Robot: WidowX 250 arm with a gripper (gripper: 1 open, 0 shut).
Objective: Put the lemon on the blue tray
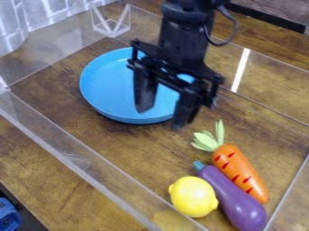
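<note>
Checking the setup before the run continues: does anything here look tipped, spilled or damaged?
Nothing stands out. The lemon, eggplant and carrot lie huddled together on the table, the blue tray sits flat and empty, and the open gripper hangs at its near edge.

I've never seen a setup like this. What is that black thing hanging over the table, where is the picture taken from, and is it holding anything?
The black thing is the end of a robot arm, and its two long prongs form a pincer for picking things up. The single picture comes from a camera looking down at the table from the front at an angle. The pincer is open and holds nothing; it hangs above the near right edge of the blue tray, a round shallow dish. On the wooden table, toward the front right, lie three toy foods: a yellow lemon, a purple eggplant beside it, and an orange carrot with green leaves. Clear plastic walls fence in the work area.
</note>
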